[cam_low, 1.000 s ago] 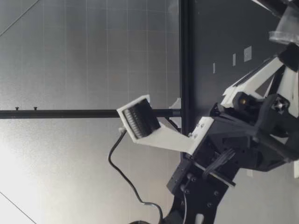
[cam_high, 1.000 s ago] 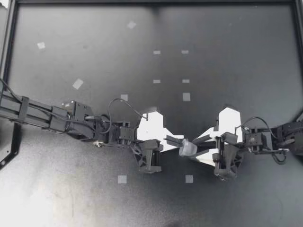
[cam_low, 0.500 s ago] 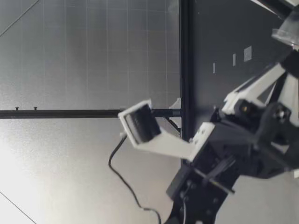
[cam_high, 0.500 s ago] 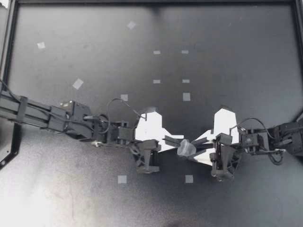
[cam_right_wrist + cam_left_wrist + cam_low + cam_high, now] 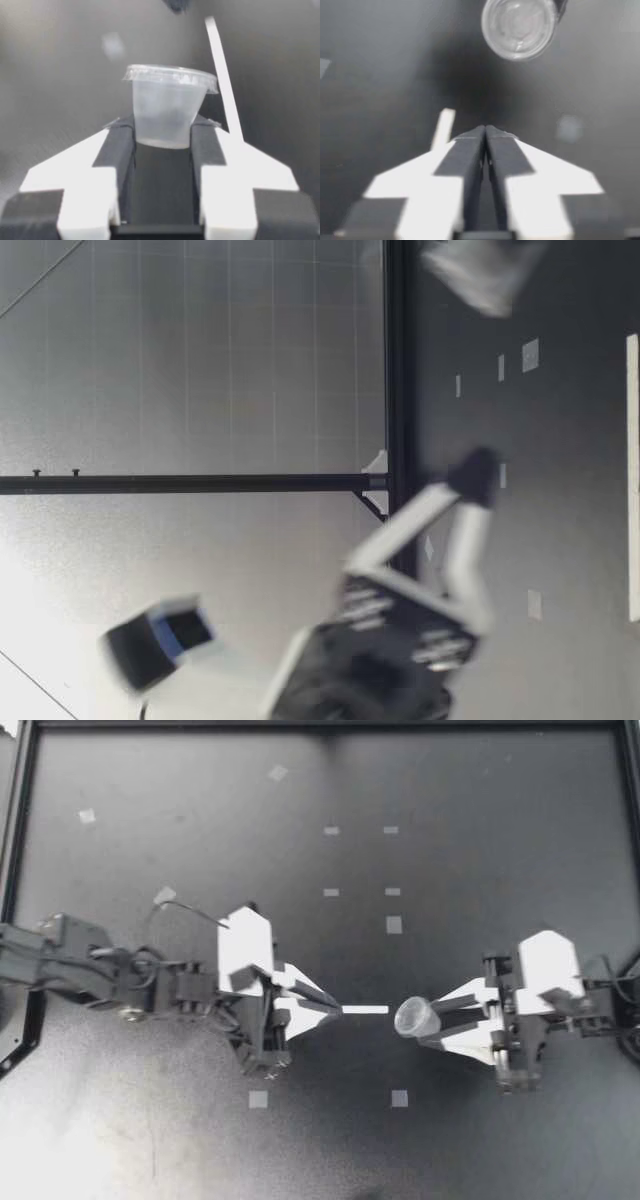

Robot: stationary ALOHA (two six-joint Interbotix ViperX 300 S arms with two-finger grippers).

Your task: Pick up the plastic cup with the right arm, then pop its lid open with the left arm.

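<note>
Firmly closed from both sides, my right gripper (image 5: 430,1021) held a small clear plastic cup with a flat clear lid (image 5: 413,1017) at its fingertips. In the right wrist view the cup (image 5: 169,112) had its narrow base pinched between the two black finger pads (image 5: 120,145). Its wider, lidded end pointed away from the wrist. Seen from above, the cup lay sideways in the grip, with the lid toward the middle of the table.

My left gripper (image 5: 332,1004) faced it from the other side, apart from the cup. Its two fingers were pressed together with nothing between them, and the left wrist view showed the black pads (image 5: 470,150) meeting along one thin line. Ahead of that gripper, the cup (image 5: 519,25) showed its round lid face-on.

A thin white strip (image 5: 364,1010) lay flat on the table in the gap between the two grippers. One end was just beside the left gripper's tip and the other stopped just short of the cup. Small pale tape squares (image 5: 258,1099) dotted the black tabletop (image 5: 500,830) around them.

In the low view the arms were too blurred to read, though the white strip (image 5: 632,475) showed on the table near that camera.
</note>
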